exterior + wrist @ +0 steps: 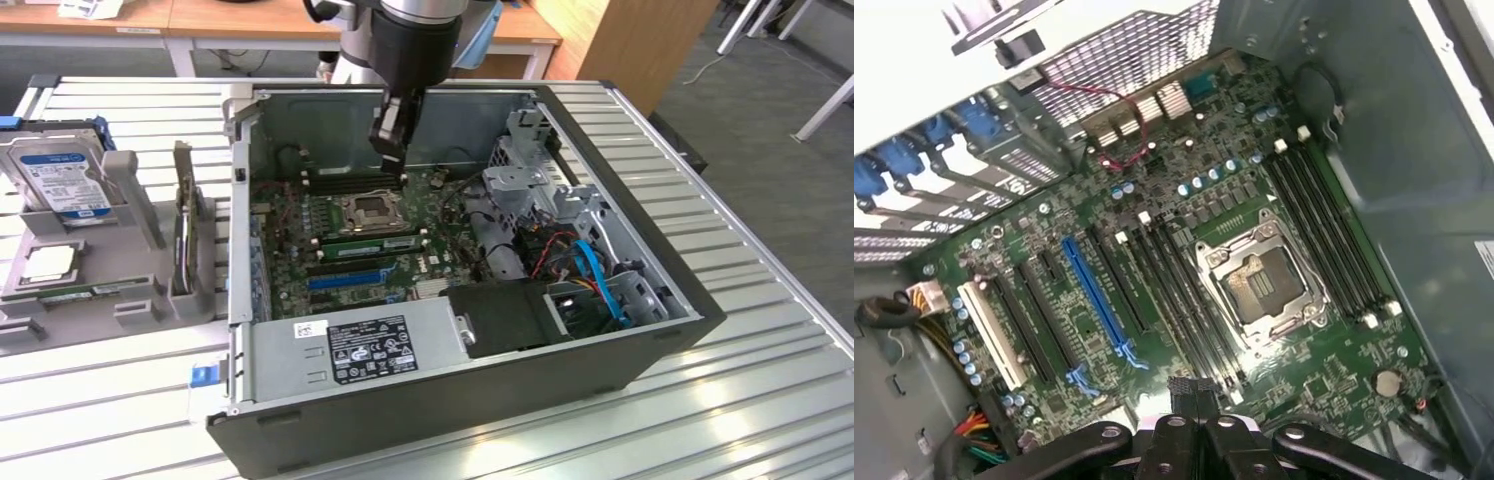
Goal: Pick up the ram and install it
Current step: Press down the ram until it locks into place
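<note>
Above the motherboard (360, 230) inside the open computer case (641, 330), my gripper (387, 162) hangs with its fingers pressed together and nothing between them. From my wrist, the fingertips (1189, 386) sit over the end of the memory slots (1189, 305) that run between the empty processor socket (1259, 283) and the blue expansion slot (1094, 300).

The ram (371, 240) is, as far as I can judge, the slim green stick with dark chips standing on edge in one of those slots, just beside the socket; whether its latches have fully caught I cannot tell. Another green strip lies in the grey parts tray (27, 300) at the exterior view's left, well apart from me.

I expect the ram to be light and stiff but fragile: thin board, exposed chips, delicate contacts along the lower edge. The safest hold is across its two flat faces near the middle of the top edge, or by the short ends, with any pressure kept straight down and even, never twisting.
</note>
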`<control>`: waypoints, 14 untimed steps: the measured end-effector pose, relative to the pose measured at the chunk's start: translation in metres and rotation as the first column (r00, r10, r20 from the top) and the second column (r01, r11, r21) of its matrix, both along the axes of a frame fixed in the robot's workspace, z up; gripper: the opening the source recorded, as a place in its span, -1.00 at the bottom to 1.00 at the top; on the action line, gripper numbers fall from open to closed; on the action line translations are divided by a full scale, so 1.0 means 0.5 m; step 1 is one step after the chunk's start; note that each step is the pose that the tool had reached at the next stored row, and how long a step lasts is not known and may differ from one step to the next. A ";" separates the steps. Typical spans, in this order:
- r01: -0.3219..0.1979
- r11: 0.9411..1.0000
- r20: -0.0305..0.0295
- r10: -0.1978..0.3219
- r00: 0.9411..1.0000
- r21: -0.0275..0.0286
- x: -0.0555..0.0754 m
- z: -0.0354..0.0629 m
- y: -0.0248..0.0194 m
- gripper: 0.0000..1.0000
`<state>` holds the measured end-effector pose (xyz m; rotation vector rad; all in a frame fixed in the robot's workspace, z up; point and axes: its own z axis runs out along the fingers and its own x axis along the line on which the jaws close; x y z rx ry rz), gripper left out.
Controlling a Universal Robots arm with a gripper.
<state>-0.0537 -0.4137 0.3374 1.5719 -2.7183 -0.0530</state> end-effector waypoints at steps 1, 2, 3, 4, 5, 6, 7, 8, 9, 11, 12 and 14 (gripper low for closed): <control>0.011 1.000 0.000 -0.011 1.000 0.000 0.000 0.000 0.0000 -0.80; 0.021 1.000 0.000 -0.021 1.000 0.000 0.000 0.000 0.0000 -0.80; 0.031 1.000 0.000 -0.031 1.000 0.000 0.000 0.000 0.0000 -0.80; 0.042 0.999 0.000 -0.042 0.999 0.000 0.000 0.000 0.0000 -0.80; 0.052 0.999 0.000 -0.052 0.999 0.000 0.000 0.000 0.0000 -0.80; 0.061 0.998 0.000 -0.061 0.998 0.000 0.000 0.000 0.0000 -0.80; 0.071 0.997 0.000 -0.071 0.997 0.000 0.000 0.000 0.0000 -0.80; 0.082 0.997 0.000 -0.082 0.997 0.000 0.000 0.000 0.0000 -0.80; 0.092 0.996 0.000 -0.092 0.996 0.000 0.000 0.000 0.0000 -0.80; 0.115 0.993 0.000 -0.115 0.993 0.000 0.000 -0.001 0.0000 -0.80; 0.128 0.992 0.000 -0.128 0.992 0.000 0.000 -0.001 0.0000 -0.80; 0.155 0.988 0.000 -0.155 0.988 0.000 0.000 -0.001 0.0000 -0.80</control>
